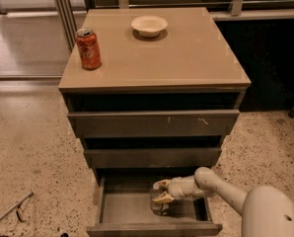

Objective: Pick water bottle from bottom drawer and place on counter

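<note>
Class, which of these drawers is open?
The bottom drawer: pulled out, with the gripper inside at the water bottle; the top drawer and middle drawer are shut.

Your gripper [160, 191] sits inside the bottom drawer [122, 209], with the middle drawer [152, 157] overhanging its back part. On the counter [186, 58], the soda can [88, 48] stands by the left edge and the bowl [149, 25] near the back edge. The front and right side are free.
</note>
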Controlling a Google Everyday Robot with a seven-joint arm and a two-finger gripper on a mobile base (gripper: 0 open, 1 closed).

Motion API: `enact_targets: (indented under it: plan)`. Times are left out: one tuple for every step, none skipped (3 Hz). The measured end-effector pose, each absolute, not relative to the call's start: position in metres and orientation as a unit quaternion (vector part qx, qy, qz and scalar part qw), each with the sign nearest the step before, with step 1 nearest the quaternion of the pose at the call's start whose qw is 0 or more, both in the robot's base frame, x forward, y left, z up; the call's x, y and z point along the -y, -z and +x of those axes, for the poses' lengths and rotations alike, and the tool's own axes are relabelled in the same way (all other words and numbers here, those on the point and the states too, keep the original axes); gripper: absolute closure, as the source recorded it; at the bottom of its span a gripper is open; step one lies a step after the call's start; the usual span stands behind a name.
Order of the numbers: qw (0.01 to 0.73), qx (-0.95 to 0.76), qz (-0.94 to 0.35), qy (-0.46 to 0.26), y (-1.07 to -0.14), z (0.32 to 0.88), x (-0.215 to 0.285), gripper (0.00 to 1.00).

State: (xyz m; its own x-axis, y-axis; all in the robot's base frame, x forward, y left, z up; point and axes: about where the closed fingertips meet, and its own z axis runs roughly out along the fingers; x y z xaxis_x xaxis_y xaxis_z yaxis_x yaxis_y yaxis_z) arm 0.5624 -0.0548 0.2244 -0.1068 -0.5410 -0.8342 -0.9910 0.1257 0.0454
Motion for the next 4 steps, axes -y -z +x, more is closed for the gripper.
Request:
enact_targets:
  plan:
    - [0.343,-0.667,-0.574,-0.329,-0.225,0.562,0.055,0.84]
    - [0.349,-0.665,-0.566,-0.339,-0.244,0.563,0.059,1.00]
    - [0.364,-0.660,-0.558,-0.346,-0.291,0.563,0.073,1.00]
    - [0.382,-0.650,-0.553,-0.354,-0.357,0.565,0.091,1.00]
